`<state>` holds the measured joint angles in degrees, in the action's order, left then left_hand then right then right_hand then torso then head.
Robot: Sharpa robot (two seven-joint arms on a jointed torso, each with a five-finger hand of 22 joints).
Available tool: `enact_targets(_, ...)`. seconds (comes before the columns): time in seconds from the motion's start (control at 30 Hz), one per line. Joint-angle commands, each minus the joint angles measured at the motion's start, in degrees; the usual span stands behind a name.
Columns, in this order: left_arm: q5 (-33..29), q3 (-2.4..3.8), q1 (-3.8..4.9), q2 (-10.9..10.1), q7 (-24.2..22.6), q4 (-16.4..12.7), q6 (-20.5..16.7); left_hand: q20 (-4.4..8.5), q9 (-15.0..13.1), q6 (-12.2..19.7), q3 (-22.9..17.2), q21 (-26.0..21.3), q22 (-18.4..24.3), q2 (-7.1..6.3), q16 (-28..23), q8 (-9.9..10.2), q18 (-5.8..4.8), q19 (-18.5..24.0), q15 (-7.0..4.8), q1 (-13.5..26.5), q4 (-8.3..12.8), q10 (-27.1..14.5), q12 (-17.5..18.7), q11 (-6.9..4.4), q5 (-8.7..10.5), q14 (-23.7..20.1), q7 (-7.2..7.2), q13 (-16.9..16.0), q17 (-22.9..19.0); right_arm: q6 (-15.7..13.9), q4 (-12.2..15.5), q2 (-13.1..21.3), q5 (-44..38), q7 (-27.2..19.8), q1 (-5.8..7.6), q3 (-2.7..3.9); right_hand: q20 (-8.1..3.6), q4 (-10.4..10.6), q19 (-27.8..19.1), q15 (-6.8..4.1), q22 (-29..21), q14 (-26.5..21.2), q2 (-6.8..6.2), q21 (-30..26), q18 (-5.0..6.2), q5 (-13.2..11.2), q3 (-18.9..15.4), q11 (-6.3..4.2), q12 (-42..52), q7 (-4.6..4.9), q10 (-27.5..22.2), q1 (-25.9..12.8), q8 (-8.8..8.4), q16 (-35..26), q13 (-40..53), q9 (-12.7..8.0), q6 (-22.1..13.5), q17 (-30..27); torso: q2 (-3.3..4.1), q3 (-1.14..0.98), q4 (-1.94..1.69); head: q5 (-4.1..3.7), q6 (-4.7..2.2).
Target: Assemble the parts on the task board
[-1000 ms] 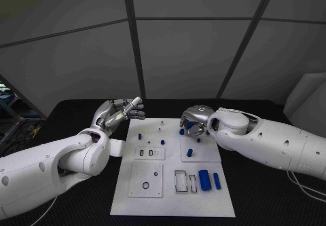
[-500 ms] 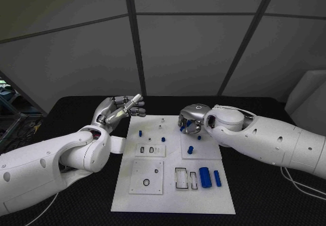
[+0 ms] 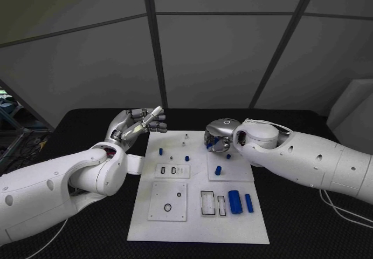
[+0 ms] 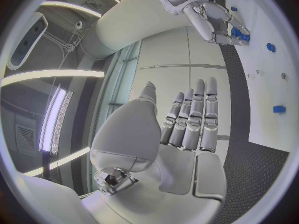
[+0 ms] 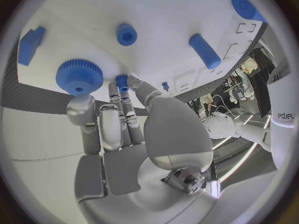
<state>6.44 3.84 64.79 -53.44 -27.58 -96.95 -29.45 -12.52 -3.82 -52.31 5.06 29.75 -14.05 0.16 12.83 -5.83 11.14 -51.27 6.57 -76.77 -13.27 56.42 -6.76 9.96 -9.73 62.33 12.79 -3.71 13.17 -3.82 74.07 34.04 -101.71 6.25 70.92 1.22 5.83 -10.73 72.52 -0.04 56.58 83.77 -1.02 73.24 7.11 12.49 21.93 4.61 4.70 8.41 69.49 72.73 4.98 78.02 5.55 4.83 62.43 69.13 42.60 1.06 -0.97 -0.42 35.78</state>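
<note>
The board lies mid-tabletop with blue parts on it. The right robot hand hovers over the board's far right corner, fingers curled down; the right wrist view shows a small blue peg pinched at its fingertips, just beside a blue gear lying on the board. A blue cylinder and a thinner rod lie nearer the robot, well apart from that hand. The left robot hand is raised off the board's far left edge, fingers straight and apart, holding nothing.
</note>
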Motion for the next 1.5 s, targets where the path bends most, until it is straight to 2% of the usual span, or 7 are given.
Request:
enact_targets(0.03,0.09,0.05,0.06,-0.05,-0.21,0.02,0.76,-0.09,0.06,0.24,0.28,0.20,-0.08,0.69,-0.29,0.26,-0.89,0.34,0.23,0.00,-0.02,-0.37,0.28,0.01,0.25,-0.21,0.03,0.06,0.05,-2.70,0.36,0.32,-0.32,-0.43,0.12,0.03,-0.24,-0.28,0.52,-0.63,0.93,3.02,0.91,0.79,-0.92,0.09,1.19,-0.66,0.83,-0.32,2.03,1.83,0.90,0.55,0.75,0.64,1.91,0.41,-0.05,-0.02,0.01,0.13,0.00)
enact_targets(0.17,0.09,0.05,0.06,-0.16,-0.15,0.07,0.77,-0.09,0.06,0.24,0.28,0.20,-0.08,0.69,-0.29,0.26,-0.89,0.34,0.23,0.00,-0.02,-0.37,0.28,0.01,0.25,-0.21,0.03,0.06,0.05,-5.60,0.80,0.71,-0.75,-0.63,0.12,0.04,-0.60,-0.59,0.97,-0.96,2.05,3.07,1.00,1.55,-1.10,0.59,1.86,-1.10,1.22,-0.63,3.40,2.75,1.48,0.91,1.34,1.15,3.13,0.78,-0.02,0.00,0.05,0.24,-0.14)
enact_targets(0.47,0.09,0.05,0.06,-0.21,-0.08,0.19,0.89,-0.11,0.05,0.23,0.31,0.22,-0.10,0.72,-0.36,0.29,-0.89,0.40,0.25,-0.01,-0.01,-0.39,0.32,0.02,0.24,-0.24,0.04,0.05,0.08,-11.87,1.99,0.97,-1.00,0.05,0.12,0.06,-0.74,-0.77,1.01,-1.04,2.38,3.07,0.73,1.82,-1.15,0.83,2.16,-1.16,1.14,-0.64,3.65,3.09,1.48,1.07,1.62,1.34,3.24,0.94,0.01,0.04,0.01,0.22,-0.60)
enact_targets(0.73,0.09,0.05,0.06,-0.08,-0.04,0.32,0.95,-0.12,0.05,0.23,0.32,0.24,-0.11,0.74,-0.40,0.31,-0.89,0.43,0.26,-0.02,0.00,-0.41,0.35,0.03,0.24,-0.26,0.04,0.05,0.10,-15.46,-1.01,-1.69,-0.36,-0.10,0.14,0.08,-0.77,-0.82,0.97,-1.01,2.51,3.06,0.46,1.94,-1.17,0.91,2.32,-1.08,0.90,-0.56,3.46,3.19,1.29,1.14,1.74,1.40,3.00,0.96,0.14,0.07,-0.12,0.31,-1.08)
enact_targets(1.03,0.09,0.06,0.07,0.32,-0.06,0.71,1.12,-0.17,0.05,0.27,0.39,0.27,-0.13,0.79,-0.59,0.41,-0.90,0.61,0.32,-0.05,0.04,-0.59,0.53,0.08,0.25,-0.42,0.04,0.07,0.15,-17.63,-5.31,-6.06,0.90,-0.50,0.15,0.09,-0.76,-0.80,0.83,-0.94,2.47,3.03,0.41,1.98,-1.17,1.05,2.55,-0.96,0.66,-0.44,3.26,3.27,1.13,1.15,1.83,1.45,2.81,0.90,0.33,0.09,-0.34,0.40,-1.35)
enact_targets(1.23,0.09,0.06,0.08,0.50,-0.04,0.87,1.23,-0.19,0.04,0.28,0.41,0.27,-0.14,0.81,-0.67,0.45,-0.91,0.68,0.35,-0.06,0.06,-0.64,0.58,0.09,0.25,-0.49,0.04,0.07,0.17,-17.55,-7.64,-8.10,1.70,-1.02,0.15,0.09,-0.71,-0.69,0.78,-0.87,2.52,3.03,0.32,2.03,-1.18,1.01,2.61,-0.88,0.49,-0.36,3.11,3.17,1.01,1.22,1.89,1.49,2.68,0.97,0.66,0.26,-0.76,0.28,-1.50)
enact_targets(1.5,0.09,0.07,0.09,0.58,-0.03,0.97,1.25,-0.21,0.04,0.28,0.43,0.28,-0.15,0.83,-0.76,0.48,-0.91,0.76,0.37,-0.08,0.08,-0.67,0.64,0.10,0.24,-0.57,0.05,0.07,0.18,-17.25,-8.62,-9.44,2.18,-1.60,0.14,0.09,-0.67,-0.61,0.70,-0.82,2.49,3.03,0.20,2.04,-1.17,0.95,2.62,-0.82,0.35,-0.31,3.00,3.07,0.90,1.28,1.94,1.52,2.56,1.03,0.66,0.22,-0.65,0.57,-1.22)
